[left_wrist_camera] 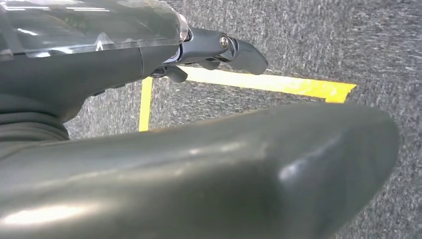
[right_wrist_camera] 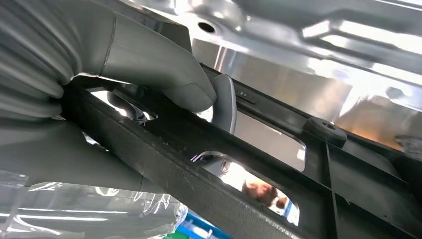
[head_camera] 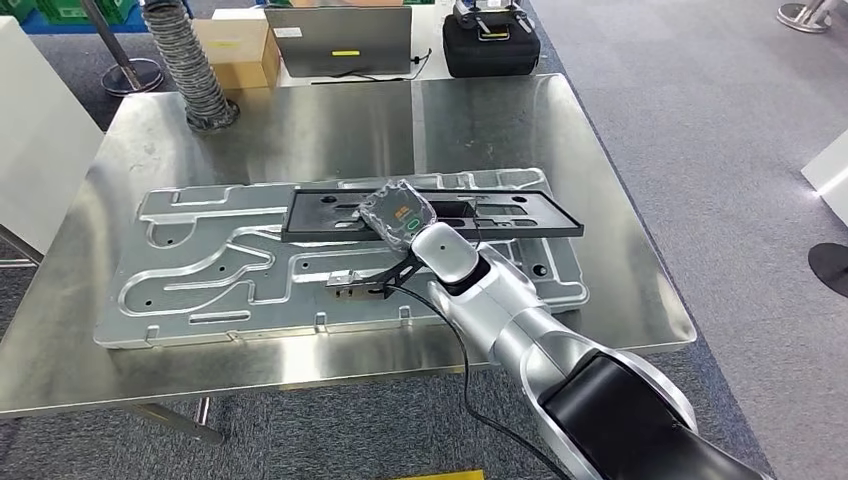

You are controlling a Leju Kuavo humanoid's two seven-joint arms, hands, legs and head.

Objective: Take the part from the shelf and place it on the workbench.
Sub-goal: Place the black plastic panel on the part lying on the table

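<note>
The part, a long flat black frame (head_camera: 520, 213) with cut-outs, is held above a large machined aluminium plate (head_camera: 200, 270) on the steel workbench (head_camera: 330, 125). My right hand (head_camera: 398, 213), under a clear plastic cover, sits on the frame's middle. In the right wrist view its thumb (right_wrist_camera: 164, 74) and a finger pinch a bar of the black frame (right_wrist_camera: 234, 199). My left hand (left_wrist_camera: 199, 164) hangs over grey carpet, its fingers (left_wrist_camera: 234, 50) stretched out and holding nothing.
At the far edge of the workbench stand a ribbed hose (head_camera: 190, 60), a cardboard box (head_camera: 240, 45), a laptop (head_camera: 338, 40) and a black case (head_camera: 490, 45). A white panel (head_camera: 30, 130) stands at the left. Yellow tape (left_wrist_camera: 268, 83) marks the floor.
</note>
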